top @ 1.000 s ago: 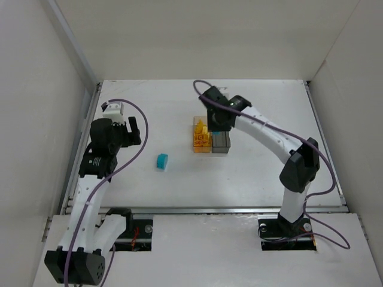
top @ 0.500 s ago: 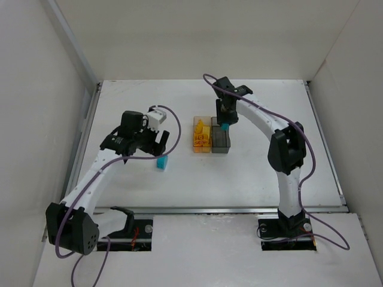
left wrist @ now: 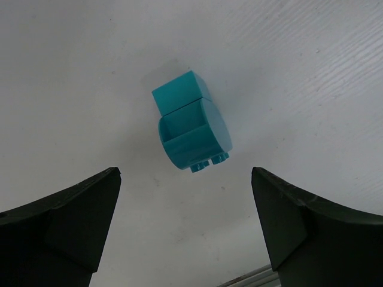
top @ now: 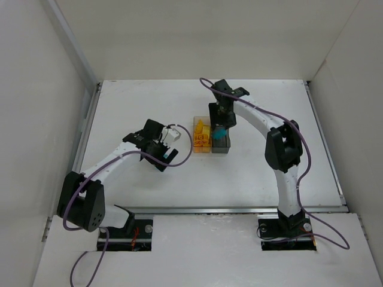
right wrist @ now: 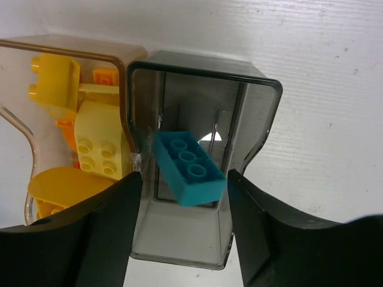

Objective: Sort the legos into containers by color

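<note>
Jaws on the right arm have just parted over the grey box point(right wrist: 203, 69). They stand half spread, with the teal brick point(right wrist: 188, 167) tilted between them. It appears to touch neither finger, though its right end sits very close to one, so I judge it released and dropping into that box. A second ago they were narrower and carried the brick above the pair of boxes at mid-frame in the overhead view.

The amber box point(right wrist: 72, 45) alongside holds the yellow and orange legos point(right wrist: 99, 137), so teal in grey fits the sort.

Meanwhile the left arm point(top: 119, 158) has swung in from the left edge of the counter point(left wrist: 311, 72) towards the middle. Its jaws are now wide open and hold nothing. They hang above the last loose teal piece point(left wrist: 191, 131), which lies on the counter between the fingers and clear of both. From overhead that piece is mostly hidden beneath them. Once it joins the brick, the sorting looks complete.
</note>
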`<state>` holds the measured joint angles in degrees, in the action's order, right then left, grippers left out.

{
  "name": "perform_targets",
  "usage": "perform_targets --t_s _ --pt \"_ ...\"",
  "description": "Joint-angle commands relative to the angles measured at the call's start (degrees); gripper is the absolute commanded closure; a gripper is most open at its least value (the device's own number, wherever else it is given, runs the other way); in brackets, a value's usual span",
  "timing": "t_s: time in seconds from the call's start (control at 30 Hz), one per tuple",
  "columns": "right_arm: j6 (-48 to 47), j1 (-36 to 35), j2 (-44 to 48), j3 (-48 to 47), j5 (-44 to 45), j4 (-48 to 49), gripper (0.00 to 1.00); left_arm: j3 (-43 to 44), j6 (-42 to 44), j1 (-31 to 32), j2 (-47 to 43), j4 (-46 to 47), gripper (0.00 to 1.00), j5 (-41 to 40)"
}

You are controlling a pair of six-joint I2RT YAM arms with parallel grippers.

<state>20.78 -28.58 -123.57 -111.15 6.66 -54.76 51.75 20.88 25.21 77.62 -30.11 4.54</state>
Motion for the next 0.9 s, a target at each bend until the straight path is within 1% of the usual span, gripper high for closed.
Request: perform_targets --t_s 0.0,0.03,0.07,0.1,0.17,0.23,0.27,0.37,0.4,0.43,0.5,0.53,0.57,0.6,0.7,0.77,0.8,0.83,0.87 --pt "-0.91 -0.51 1.22 -0.3 -1.82 2.2 0.35 -1.91 1.62 0.19 -0.72 -0.65 0.11 -3.92" --pt "-0.91 -0.51 1.75 -0.29 -2.6 2.2 0.3 -1.91 1.62 0.19 -0.2 -0.65 0.11 -3.92" --pt "-0.91 -1.12 2.45 -0.29 -2.61 2.2 0.28 -2.52 1.62 0.19 0.42 -0.65 0.11 -3.92" --pt "-0.91 -1.13 2.45 -0.29 -2.61 2.2 0.28 -2.53 1.62 0.19 0.94 -0.65 0.11 -3.92" --pt "-0.91 -1.13 3.85 -0.29 -2.0 2.2 0.27 -2.53 1.09 0.19 2.17 0.13 0.15 -2.35" --pt "-0.91 -1.66 5.17 -0.29 -2.0 2.2 0.27 -2.53 0.56 0.19 4.54 1.71 0.23 -1.73" --pt "-0.91 -1.66 5.7 -0.29 -2.0 2.2 0.27 -2.01 0.56 0.19 5.42 1.72 0.32 -1.72" --pt "-0.91 -1.66 8.77 1.63 -2.0 2.2 0.27 -1.47 0.56 0.19 8.85 2.51 0.47 -1.72" --pt "-0.91 -1.66 9.74 2.42 -2.0 2.9 0.27 -1.47 0.04 0.19 9.47 2.51 0.6 -1.11" --pt "-0.91 -1.66 10.53 3.13 -2.0 2.91 0.27 -1.47 0.03 0.19 10.26 2.51 0.68 -0.32" --pt "-0.91 -1.66 12.64 4.28 -1.3 2.91 0.27 -1.47 -0.49 0.19 10.27 2.51 0.82 0.21" --pt "-0.91 -1.66 13.35 5.24 -1.29 2.91 0.27 -1.47 -1.1 0.19 10.27 2.51 0.93 0.21" --pt "-0.3 -1.66 14.05 5.77 -0.77 3.43 0.27 -1.47 -1.11 0.19 10.27 3.03 0.98 0.73" --pt "-0.3 -1.66 15.54 6.64 -0.77 3.43 0.27 -1.47 -1.11 0.19 9.57 3.04 1.0 0.74" --pt "-0.3 -2.79 18.52 8.84 -1.38 4.14 0.27 -1.47 -1.11 0.19 7.63 3.56 1.0 1.35" --pt "-2.75 -3.94 21.25 11.21 -1.38 6.06 0.26 -1.47 -0.5 0.19 4.75 3.56 1.0 1.97" --pt "-3.54 -5.59 22.92 12.87 -0.86 8.77 0.26 -1.47 -0.49 0.19 3.34 3.56 1.0 3.1" --pt "-4.07 -6.22 26.24 16.46 -0.85 10.1 0.2 -2.6 1.07 -0.33 0.19 4.26 1.0 4.68" --pt "-4.86 -6.23 27.67 18.06 -0.85 11.33 0.2 -3.49 1.7 -0.34 0.16 5.14 1.0 4.69"
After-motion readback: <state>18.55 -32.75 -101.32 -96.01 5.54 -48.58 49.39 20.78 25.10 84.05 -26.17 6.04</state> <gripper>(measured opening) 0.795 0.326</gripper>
